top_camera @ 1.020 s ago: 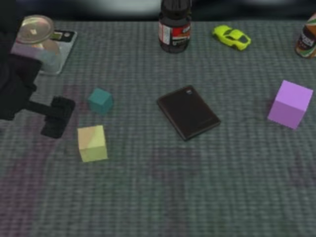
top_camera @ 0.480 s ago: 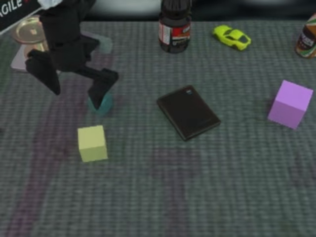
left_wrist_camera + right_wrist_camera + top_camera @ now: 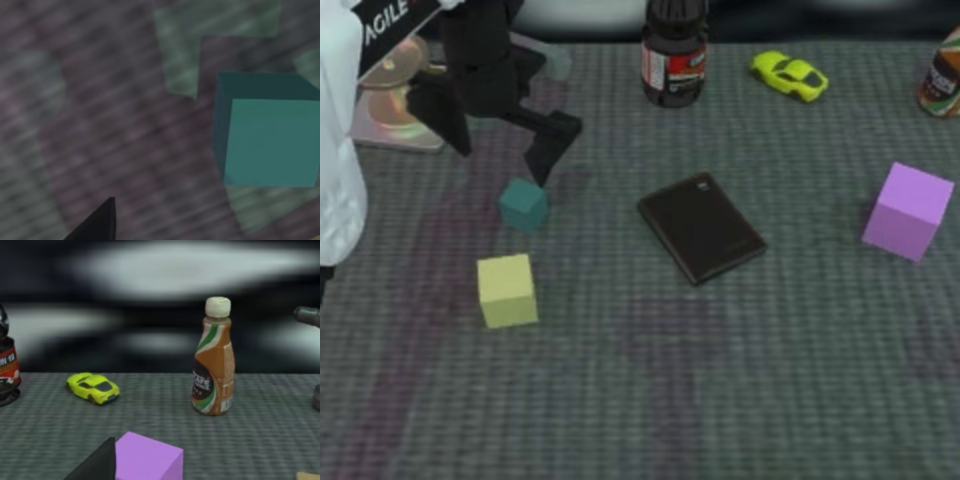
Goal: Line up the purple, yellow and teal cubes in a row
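The small teal cube (image 3: pixel 524 205) sits at the table's left, with the pale yellow cube (image 3: pixel 507 290) just in front of it. Far off at the right edge stands the large purple cube (image 3: pixel 908 210). My left gripper (image 3: pixel 500 140) hovers open just behind the teal cube, touching nothing. The left wrist view shows the teal cube (image 3: pixel 267 132) close by, off to one side of a dark fingertip (image 3: pixel 100 222). My right gripper (image 3: pixel 202 476) is outside the top view. It stays open, low beside the purple cube (image 3: pixel 147 460), with nothing in it.
A dark brown wallet (image 3: pixel 700 228) lies flat at mid-table. Along the back stand a dark jar (image 3: pixel 673 55), a yellow-green toy car (image 3: pixel 788 75) and a brown bottle (image 3: pixel 942 75). A disc on a grey plate (image 3: pixel 395 90) lies at the back left.
My left arm has swung in from the left edge to behind the teal cube, then drawn back a little, uncovering it. No cube has moved.
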